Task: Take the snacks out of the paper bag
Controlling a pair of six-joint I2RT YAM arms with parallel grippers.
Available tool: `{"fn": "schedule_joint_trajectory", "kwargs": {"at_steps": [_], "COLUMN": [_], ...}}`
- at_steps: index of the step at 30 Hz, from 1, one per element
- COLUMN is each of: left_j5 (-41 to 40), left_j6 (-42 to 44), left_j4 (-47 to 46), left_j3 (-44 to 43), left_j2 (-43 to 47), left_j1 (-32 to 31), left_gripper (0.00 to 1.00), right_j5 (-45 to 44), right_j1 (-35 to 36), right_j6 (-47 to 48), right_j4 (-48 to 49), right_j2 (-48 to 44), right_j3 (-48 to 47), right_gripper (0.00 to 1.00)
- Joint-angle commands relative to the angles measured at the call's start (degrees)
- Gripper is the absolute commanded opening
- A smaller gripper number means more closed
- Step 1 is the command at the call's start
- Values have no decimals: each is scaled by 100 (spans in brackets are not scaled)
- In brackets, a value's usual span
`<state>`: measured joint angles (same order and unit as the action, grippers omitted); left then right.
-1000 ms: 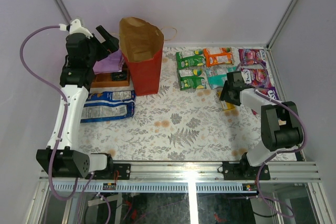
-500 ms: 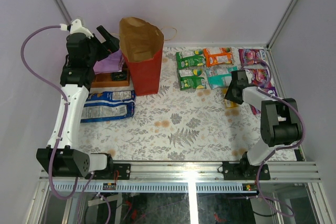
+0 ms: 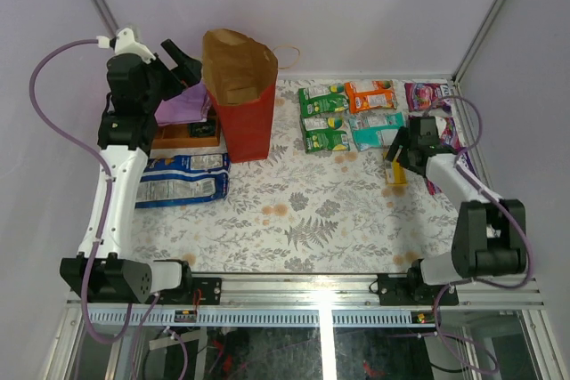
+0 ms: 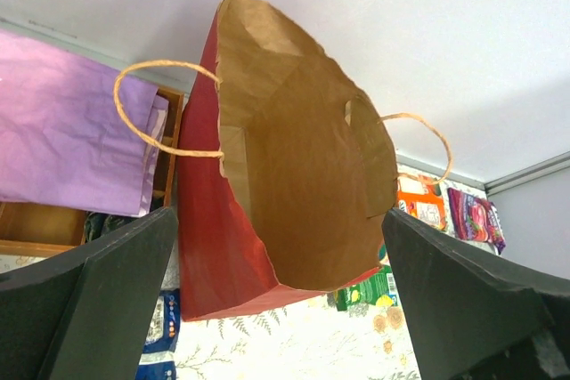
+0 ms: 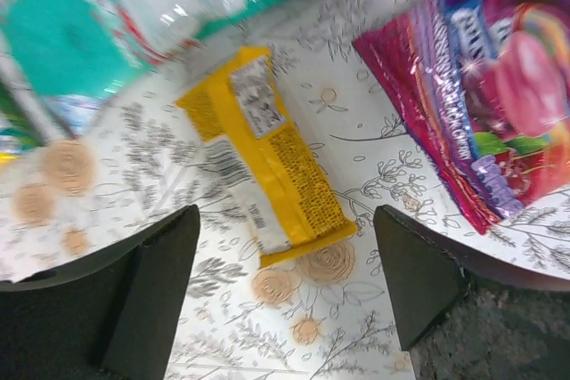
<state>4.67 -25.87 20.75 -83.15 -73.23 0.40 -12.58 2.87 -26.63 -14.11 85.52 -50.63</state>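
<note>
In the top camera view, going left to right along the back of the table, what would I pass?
purple cloth → paper bag → green packets → orange packet → purple-magenta packet

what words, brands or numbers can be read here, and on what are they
None can be read.
Yellow foil packet: barcode and fine print, blurred.
Magenta foil packet: white lettering on blue label, blurred.
Blue-and-white foil packets: lettering too small.
Red paper bag: no print visible.
</note>
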Motion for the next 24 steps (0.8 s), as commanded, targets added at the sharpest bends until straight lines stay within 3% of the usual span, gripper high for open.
{"fn": "schedule_joint_trajectory", "kwargs": {"at_steps": [1,6,11,17,24], "left_j5": [96,295,588,1062,1598], "left_j6": [5,-14,-52,120,387], "left_j4": [-51,49,62,590,461], "left_j3": [-285,-338,-121,660,2599], "left_j2": [232,328,620,1161,2042], "left_j1": [-12,-8,-17,-84,-89], "left_gripper": [100,100,100,100,100], "right_j5": [-122,-354,0,1358,1210], "right_j1": [155,1310,2452,2505,2499], "right_j6": [-112,-419,-235,365,59], "right_j4": [-233,-207,37,548,1337], "right_j2": [-1166,-1761,-1680,-2019,-2837], "right_j3": [-446,-421,-499,-294,422], "right_gripper": [87,86,85,95,99]}}
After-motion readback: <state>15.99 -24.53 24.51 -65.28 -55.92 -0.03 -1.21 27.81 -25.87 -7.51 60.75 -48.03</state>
